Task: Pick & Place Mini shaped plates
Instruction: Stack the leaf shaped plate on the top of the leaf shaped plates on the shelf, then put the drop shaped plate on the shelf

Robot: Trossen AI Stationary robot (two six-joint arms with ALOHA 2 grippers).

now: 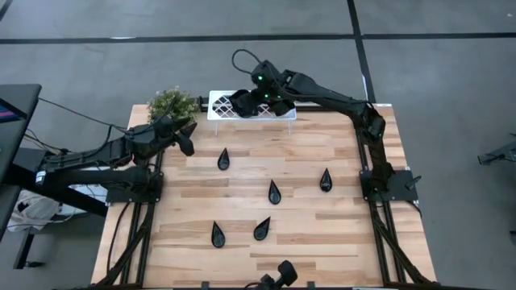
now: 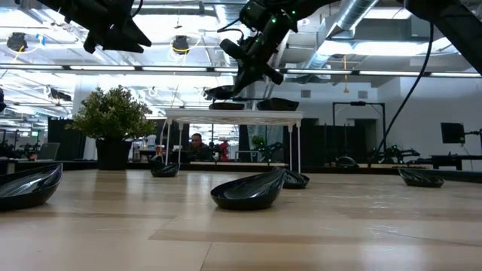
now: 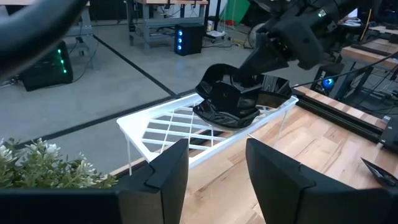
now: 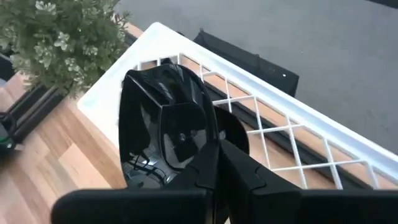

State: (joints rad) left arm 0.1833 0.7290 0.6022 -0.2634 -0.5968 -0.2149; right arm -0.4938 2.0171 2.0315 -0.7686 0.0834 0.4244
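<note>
Mini shaped plates, tiny glossy black dishes, lie in two places: five teardrop-shaped ones scattered on the pale wooden tabletop [image 1: 322,242], and a small heap on the white lattice-patterned rectangular tray [image 1: 219,107] at the table's far edge. The right gripper [image 1: 247,102] hangs over that tray with its jaws clenched on the rim of a wavy-edged black plate [image 4: 168,124], fingers pressed together with no gap showing in its own wrist view. The held plate is tilted, its shiny hollow turned toward the wrist camera, and sits just above the stacked plates [image 3: 239,109] on the lattice. The left gripper [image 1: 184,137] waits near the small green potted plant [image 1: 171,103] at the table's left far corner, its jaws released and holding nothing.

From above, the loose teardrop plates [image 1: 274,192] read as flat dark drops, well apart from each other. The low view shows them as shallow bowls, and shows the tray standing raised on thin white legs [image 2: 295,147]. A person [image 2: 197,143] sits in the room behind.
</note>
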